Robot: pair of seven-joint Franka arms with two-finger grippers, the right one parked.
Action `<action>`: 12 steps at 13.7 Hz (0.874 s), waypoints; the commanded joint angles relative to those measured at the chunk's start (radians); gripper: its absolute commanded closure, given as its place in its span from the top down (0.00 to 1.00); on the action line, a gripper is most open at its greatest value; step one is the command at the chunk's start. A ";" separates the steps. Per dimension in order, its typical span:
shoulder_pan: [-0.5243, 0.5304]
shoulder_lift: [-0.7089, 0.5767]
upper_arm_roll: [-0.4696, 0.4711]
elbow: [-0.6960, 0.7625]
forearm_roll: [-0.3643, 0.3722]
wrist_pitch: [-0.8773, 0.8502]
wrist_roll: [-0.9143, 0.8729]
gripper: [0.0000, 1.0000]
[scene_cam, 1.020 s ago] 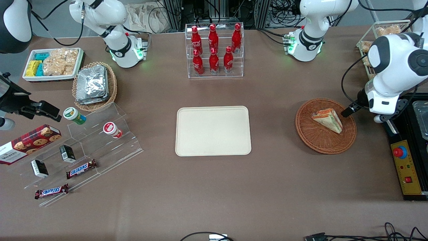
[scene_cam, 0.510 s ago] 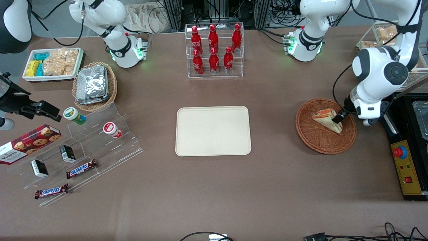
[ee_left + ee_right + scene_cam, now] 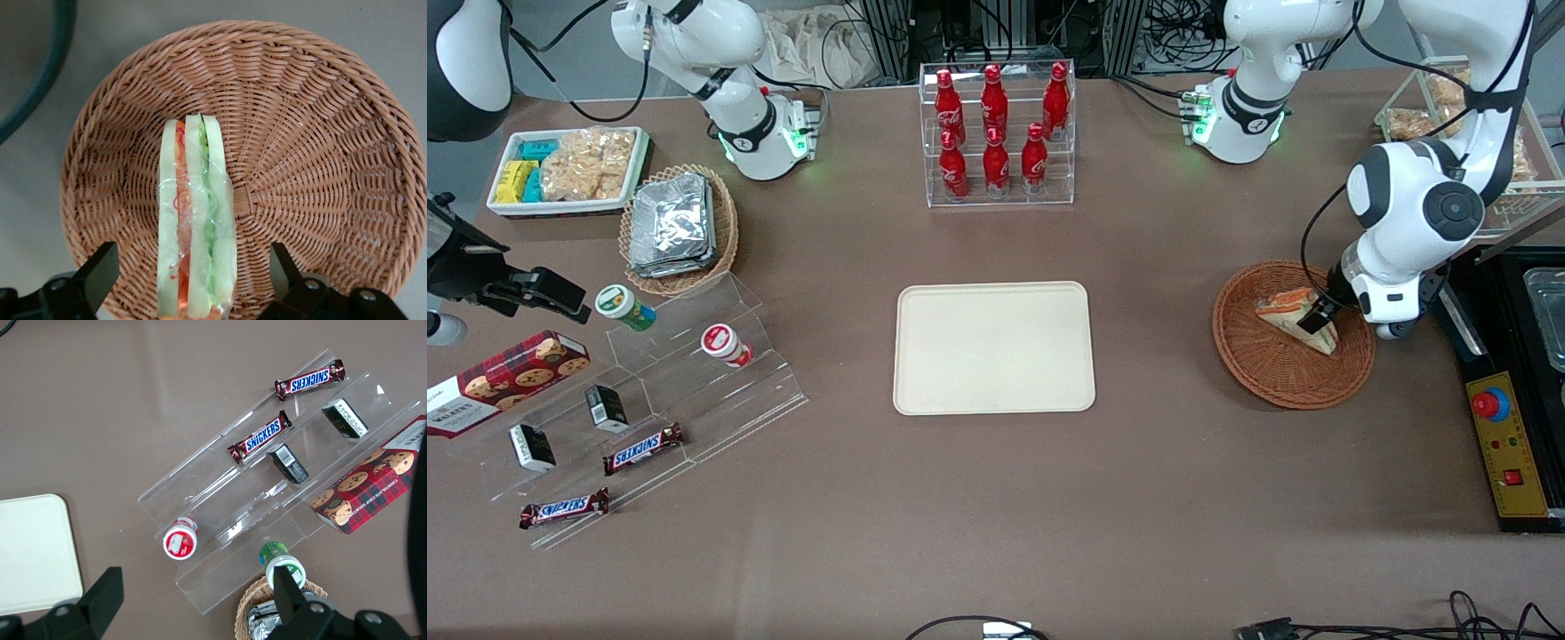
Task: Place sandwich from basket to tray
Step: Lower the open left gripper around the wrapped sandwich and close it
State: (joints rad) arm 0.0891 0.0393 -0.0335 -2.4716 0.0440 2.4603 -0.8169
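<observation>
The sandwich (image 3: 1279, 308) (image 3: 196, 227), a clear-wrapped wedge with green, orange and red filling, lies in the round brown wicker basket (image 3: 1276, 387) (image 3: 320, 133) toward the working arm's end of the table. My left gripper (image 3: 1316, 317) (image 3: 192, 268) hangs low over the basket, open, with one black finger on each side of the sandwich. A gap shows between each finger (image 3: 100, 272) and the bread. The cream tray (image 3: 994, 348) lies flat mid-table with nothing on it.
A clear rack of red bottles (image 3: 996, 133) stands farther from the camera than the tray. A black control box with a red button (image 3: 1507, 444) sits beside the basket. Toward the parked arm's end are a foil-packet basket (image 3: 679, 227), a white snack bin (image 3: 565, 169) and an acrylic snack stand (image 3: 658, 391).
The left arm has come lower over the basket. Its open fingers now straddle the sandwich, which has not moved.
</observation>
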 commanded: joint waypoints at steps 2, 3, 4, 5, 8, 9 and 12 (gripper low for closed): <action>-0.002 0.028 -0.002 -0.041 0.017 0.086 -0.057 1.00; -0.002 0.043 -0.003 -0.043 0.017 0.097 -0.071 1.00; -0.008 0.051 -0.002 -0.047 0.017 0.110 -0.076 1.00; -0.008 0.054 -0.002 -0.058 0.017 0.129 -0.077 1.00; -0.008 0.071 -0.002 -0.067 0.017 0.152 -0.079 1.00; -0.008 0.076 -0.002 -0.069 0.017 0.154 -0.079 0.99; -0.008 0.082 0.000 -0.067 0.019 0.154 -0.077 0.56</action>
State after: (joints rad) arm 0.0843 0.1214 -0.0335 -2.5258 0.0440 2.5893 -0.8709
